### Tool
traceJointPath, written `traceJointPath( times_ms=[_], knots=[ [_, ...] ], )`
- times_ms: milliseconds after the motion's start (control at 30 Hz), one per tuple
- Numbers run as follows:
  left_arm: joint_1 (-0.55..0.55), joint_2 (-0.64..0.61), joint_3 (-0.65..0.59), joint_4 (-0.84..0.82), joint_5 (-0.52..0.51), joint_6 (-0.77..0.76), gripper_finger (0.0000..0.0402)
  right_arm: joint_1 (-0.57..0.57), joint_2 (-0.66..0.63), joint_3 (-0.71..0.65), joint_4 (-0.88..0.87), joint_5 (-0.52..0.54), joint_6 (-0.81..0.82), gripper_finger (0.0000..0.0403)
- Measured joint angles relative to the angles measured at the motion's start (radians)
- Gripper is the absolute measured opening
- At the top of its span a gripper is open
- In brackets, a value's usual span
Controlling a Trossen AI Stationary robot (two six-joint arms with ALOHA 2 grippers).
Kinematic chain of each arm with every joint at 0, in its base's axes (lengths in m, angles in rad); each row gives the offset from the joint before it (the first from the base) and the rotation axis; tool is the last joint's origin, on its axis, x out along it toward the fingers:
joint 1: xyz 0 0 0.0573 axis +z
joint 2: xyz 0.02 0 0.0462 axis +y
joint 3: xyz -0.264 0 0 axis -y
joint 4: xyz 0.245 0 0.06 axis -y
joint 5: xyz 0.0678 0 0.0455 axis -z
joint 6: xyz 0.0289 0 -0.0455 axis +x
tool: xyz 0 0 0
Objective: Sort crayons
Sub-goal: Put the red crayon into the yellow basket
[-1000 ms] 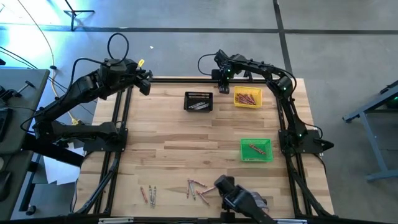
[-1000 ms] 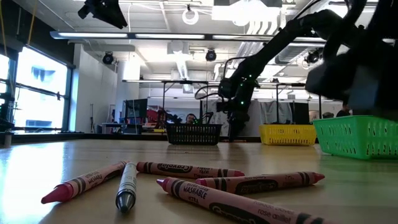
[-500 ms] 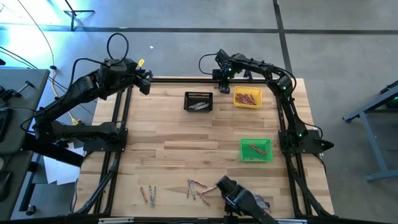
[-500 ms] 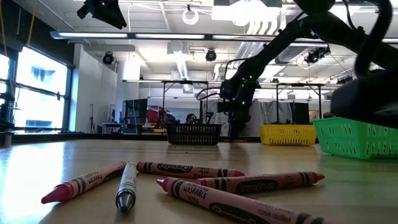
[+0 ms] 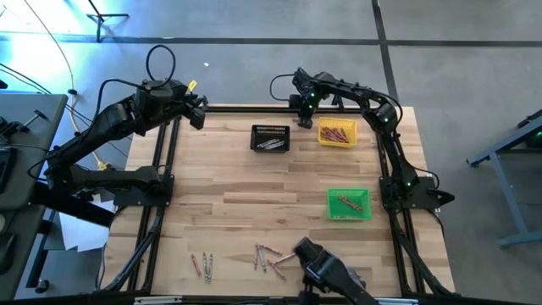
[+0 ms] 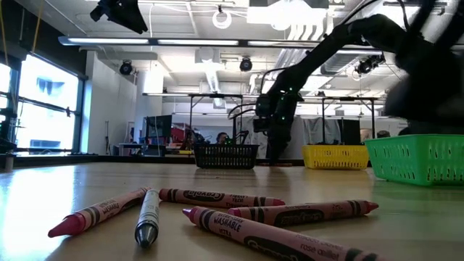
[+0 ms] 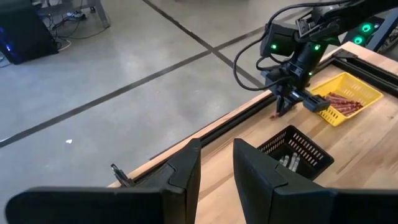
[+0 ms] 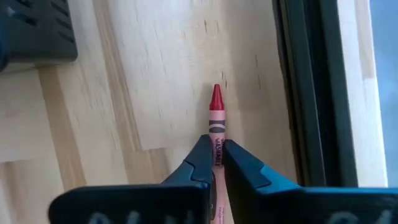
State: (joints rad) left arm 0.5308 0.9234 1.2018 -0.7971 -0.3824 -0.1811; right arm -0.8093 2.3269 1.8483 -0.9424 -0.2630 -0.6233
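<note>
Red crayon point(image 8: 215, 127) pinched in right tool point(image 8: 215, 163), arm stretched to table's far edge.

The right claw point(image 8: 216, 163) hides the red crayon's point(image 8: 216, 118) rear, perhaps half its length.

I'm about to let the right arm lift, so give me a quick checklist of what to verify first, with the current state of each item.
1. Right tool shut on the red wax crayon: ok.
2. Crayon tip pokes out past the fingers, grip sits on its wrapper: ok.
3. Yellow plastic bin beside the right tool, holding reddish crayons: ok.
4. Black mesh bin clear of the tool: ok.
5. Left tool open, empty, parked at the table's far left corner: ok.
6. Crayon lifted off the wooden table: not yet.
</note>
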Motion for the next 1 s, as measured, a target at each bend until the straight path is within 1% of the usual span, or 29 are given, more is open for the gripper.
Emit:
traceJointPath(
  times_ms=[200, 333, 400, 500, 667, 800, 867, 1000],
  knots=[
    [0.0, 0.0, 0.0, 0.0, 0.0, 0.003, 0.0081, -0.001, 0.004, 0.134, -0.06, 0.0, 0.015, 0.0008],
    [0.0, 0.0, 0.0, -0.007, 0.0, 0.003, 0.0081, -0.011, 0.004, 0.241, -0.162, 0.0, 0.041, 0.0008],
    [0.0, 0.0, 0.0, -0.016, 0.0, 0.003, 0.0081, -0.019, 0.003, 0.308, -0.246, -0.003, 0.057, 0.0008],
    [0.0, 0.0, 0.0, -0.024, -0.004, 0.003, 0.0081, -0.036, 0.001, 0.393, -0.419, -0.004, 0.081, 0.0008],
    [0.0, 0.0, 0.0, -0.025, -0.023, 0.027, 0.0081, -0.074, -0.01, 0.474, -0.625, -0.008, 0.195, 0.0008],
    [0.0, 0.0, 0.0, -0.024, -0.024, 0.046, 0.0081, -0.098, -0.018, 0.459, -0.627, -0.008, 0.337, 0.0008],
    [0.0, 0.0, 0.0, -0.025, -0.027, 0.046, 0.0081, -0.099, -0.03, 0.439, -0.629, -0.006, 0.36, 0.0008],
    [0.0, -0.006, 0.0, -0.044, -0.054, 0.045, 0.0081, -0.093, -0.092, 0.315, -0.629, -0.002, 0.359, 0.0008]
  ],
)
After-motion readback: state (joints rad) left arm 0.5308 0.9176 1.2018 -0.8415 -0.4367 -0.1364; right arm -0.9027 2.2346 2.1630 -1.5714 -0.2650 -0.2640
